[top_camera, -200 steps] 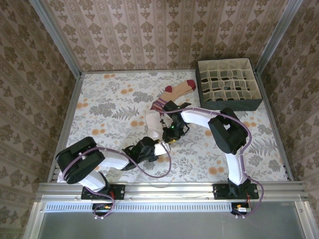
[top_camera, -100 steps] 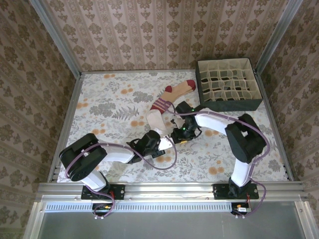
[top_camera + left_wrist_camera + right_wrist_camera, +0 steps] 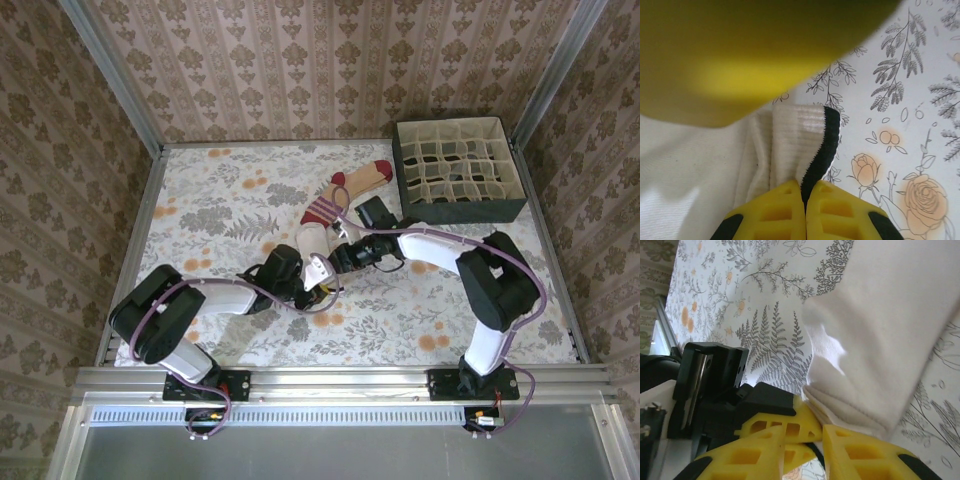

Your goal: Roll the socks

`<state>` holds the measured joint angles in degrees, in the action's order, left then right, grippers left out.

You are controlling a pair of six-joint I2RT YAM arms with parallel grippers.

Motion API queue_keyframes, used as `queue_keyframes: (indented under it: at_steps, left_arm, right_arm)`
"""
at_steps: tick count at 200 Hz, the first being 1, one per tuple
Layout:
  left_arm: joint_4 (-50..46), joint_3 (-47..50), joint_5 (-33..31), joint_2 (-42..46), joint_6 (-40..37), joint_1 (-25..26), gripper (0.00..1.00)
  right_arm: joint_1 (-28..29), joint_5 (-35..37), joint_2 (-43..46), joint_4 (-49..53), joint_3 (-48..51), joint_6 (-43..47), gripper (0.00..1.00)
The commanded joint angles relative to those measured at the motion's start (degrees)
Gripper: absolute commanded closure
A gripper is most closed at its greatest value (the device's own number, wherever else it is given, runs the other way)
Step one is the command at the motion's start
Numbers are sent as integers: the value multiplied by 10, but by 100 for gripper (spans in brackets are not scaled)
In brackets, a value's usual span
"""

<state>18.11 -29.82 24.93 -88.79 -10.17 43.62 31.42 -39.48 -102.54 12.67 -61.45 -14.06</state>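
The cream sock [image 3: 312,243] lies near the middle of the bench [image 3: 220,190]. Its long axis runs roughly from the far side toward the arms, leaning a little to the right as it comes nearer. Its far end meets the striped cuff of the tan sock [image 3: 358,180], which stretches on toward the divided box [image 3: 465,212] at the far right.

The dark-edged cuff is the cream sock's near end. There the left claw [image 3: 316,275] has its yellow fingers pressed together on the ribbed fabric. The left wrist view shows that pinch plainly, with the left claw [image 3: 805,187] gripping the folded cuff [image 3: 795,140] right at the dark stripe.

The right claw [image 3: 338,256] reaches in from the right and sits just beside the left one, above the same near part of the sock. In the right wrist view the right claw [image 3: 820,435] has its fingers close together, with a hemmed fold of the cream sock [image 3: 880,330] running down to the gap. It is not actually pinching the cloth.

Both claws are at the cuff end, so the rest of the sock lies beyond them. A roll would probably have to travel away from the arms along that axis, toward the tan sock. The left arm has the only hold to lead it.
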Motion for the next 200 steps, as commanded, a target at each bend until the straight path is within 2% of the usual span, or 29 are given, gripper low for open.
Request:
queue_keyframes:
  at_steps: [1, 56, 124, 144, 164, 200]
  left_arm:
    - [-32, 1, 79, -13, 43, -18, 100]
    - [-24, -3, 144, -30, 82, -62, 100]
    - [2, 2, 181, -43, 129, -104, 100]
    - [38, 9, 191, -52, 161, -121, 100]
    - [73, 14, 202, -66, 189, -136, 100]
    - [89, 13, 208, -82, 200, -142, 100]
  right_arm:
    - [7, -51, -34, -11, -15, 9, 74]
    - [6, -68, -74, 34, -14, 42, 68]
    - [-2, -91, -82, 59, -6, 82, 56]
    - [-2, -92, -80, 59, -4, 90, 57]
    - [-2, -79, -83, 68, -9, 96, 61]
    - [-2, -40, -87, 79, -13, 97, 66]
